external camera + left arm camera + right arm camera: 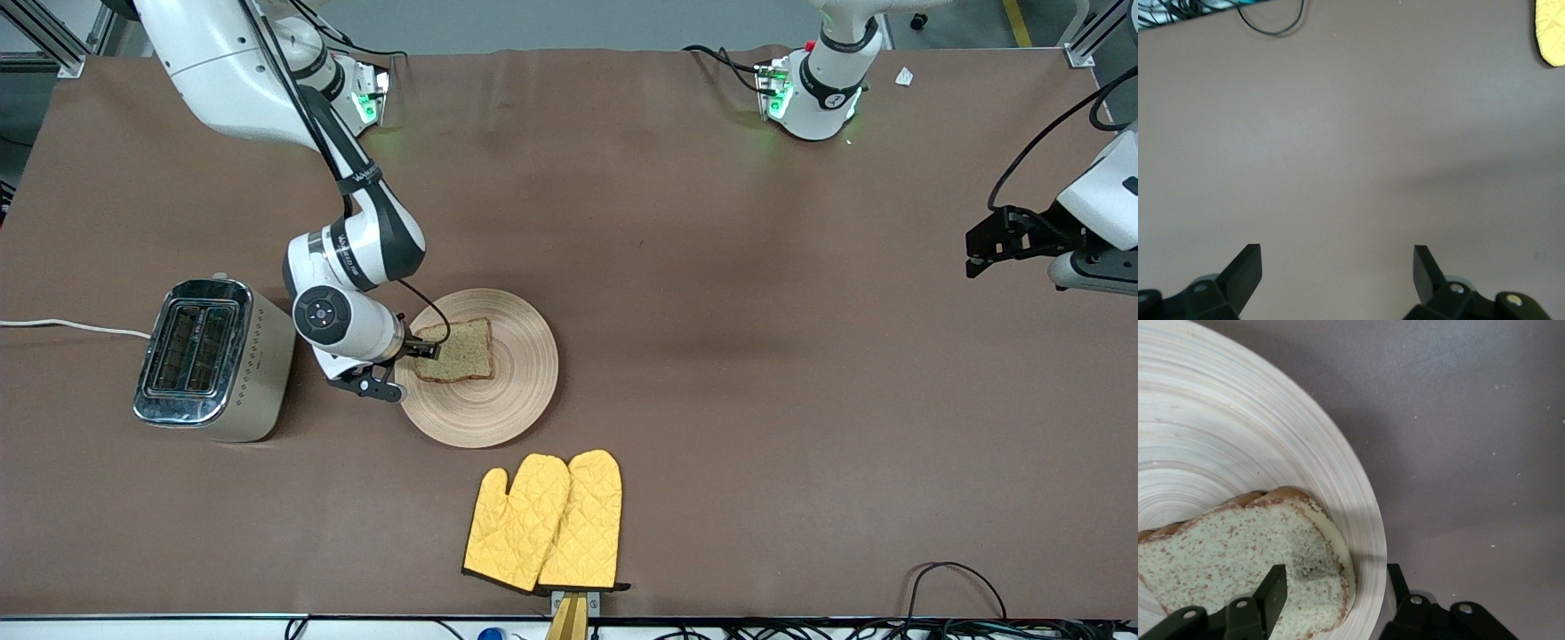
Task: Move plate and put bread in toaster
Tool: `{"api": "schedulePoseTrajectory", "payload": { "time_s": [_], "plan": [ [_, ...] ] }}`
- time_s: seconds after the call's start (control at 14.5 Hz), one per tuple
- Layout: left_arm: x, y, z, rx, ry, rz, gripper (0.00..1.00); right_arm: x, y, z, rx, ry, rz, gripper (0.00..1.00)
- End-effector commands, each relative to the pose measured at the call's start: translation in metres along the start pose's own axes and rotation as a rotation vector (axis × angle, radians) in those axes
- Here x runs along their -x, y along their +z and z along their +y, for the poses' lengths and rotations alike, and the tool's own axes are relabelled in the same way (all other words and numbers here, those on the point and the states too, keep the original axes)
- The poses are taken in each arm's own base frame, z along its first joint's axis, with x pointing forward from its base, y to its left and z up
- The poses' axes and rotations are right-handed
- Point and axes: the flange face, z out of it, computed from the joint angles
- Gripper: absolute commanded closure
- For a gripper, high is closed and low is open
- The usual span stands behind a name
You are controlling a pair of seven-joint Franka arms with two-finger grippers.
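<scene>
The light-wood plate (pixel 511 391) lies in the middle of the table, beside the toaster (pixel 209 360). The slice of bread (pixel 462 351) lies flat on the plate. My right gripper (pixel 425 349) is low at the plate's rim on the toaster's side. It is open: one finger (pixel 1275 587) rests over the bread (pixel 1225 547), the other (pixel 1397 580) is outside the plate's rim (pixel 1358 520). My left gripper (pixel 978 253) waits open and empty over bare table at the left arm's end; it also shows in the left wrist view (pixel 1338 257).
A pair of yellow oven mitts (pixel 544 520) lies nearer the front camera than the plate; one corner shows in the left wrist view (pixel 1551 33). The toaster's white cord (pixel 71 327) runs off the right arm's end of the table.
</scene>
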Motion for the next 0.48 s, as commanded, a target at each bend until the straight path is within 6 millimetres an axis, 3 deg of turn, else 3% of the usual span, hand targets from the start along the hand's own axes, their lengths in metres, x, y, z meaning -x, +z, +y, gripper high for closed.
{"api": "schedulePoseTrajectory", "payload": {
  "time_s": [0.0,0.28,0.41],
  "plan": [
    [0.0,-0.003,-0.007,0.023,-0.103,-0.014,0.0,0.006,0.0,-0.002,-0.022,0.005,-0.015,0.35],
    [0.0,-0.006,0.007,0.018,-0.173,-0.018,0.0,0.007,0.001,-0.005,-0.028,0.006,-0.016,0.43],
    [0.002,-0.01,0.004,0.021,-0.178,-0.012,0.0,0.006,0.008,-0.005,-0.036,0.016,-0.031,0.45]
  ]
}}
